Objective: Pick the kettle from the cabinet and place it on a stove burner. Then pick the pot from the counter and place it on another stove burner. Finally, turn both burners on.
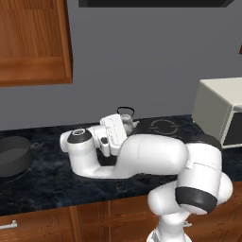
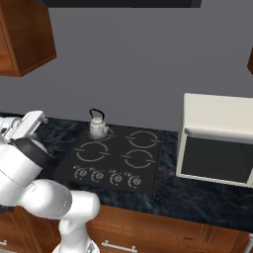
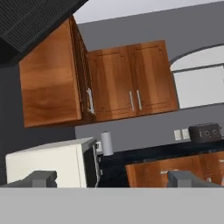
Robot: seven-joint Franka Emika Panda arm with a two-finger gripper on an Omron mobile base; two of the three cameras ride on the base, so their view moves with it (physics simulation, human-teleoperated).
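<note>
One kettle sits on the rear-left burner of the black cooktop. Pot rests on the dark marble worktop, well left of the arm. End effector spread wide, nothing between the tips, aimed across the room at the microwave and wall cabinets.

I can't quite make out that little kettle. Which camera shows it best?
The right base view: the kettle stands unobstructed on the cooktop's back-left burner, handle and spout clear. In the left base view the arm's hand partly hides it.
</note>
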